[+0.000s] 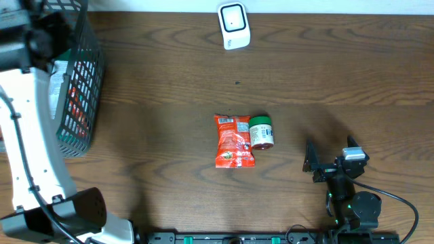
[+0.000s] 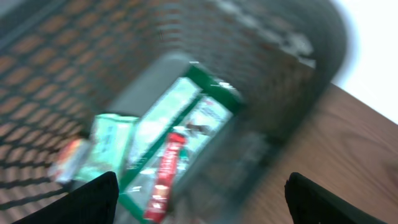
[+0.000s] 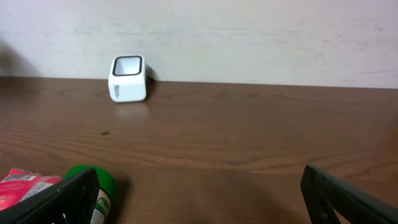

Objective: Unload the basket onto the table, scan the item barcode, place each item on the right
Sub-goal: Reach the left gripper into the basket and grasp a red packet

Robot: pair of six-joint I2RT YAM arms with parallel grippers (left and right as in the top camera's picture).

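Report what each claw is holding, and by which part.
Nothing is held. The left claw hangs open above the basket with nothing in it; the right claw is open and empty.

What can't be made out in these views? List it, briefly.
Left wrist: motion blur smears the green-and-white packet in the mesh basket; its print is unreadable.
Right wrist: the bottom edge cuts off the red snack packet and green-capped bottle.
Overhead: that packet's print is too small; the left arm covers part of the basket.
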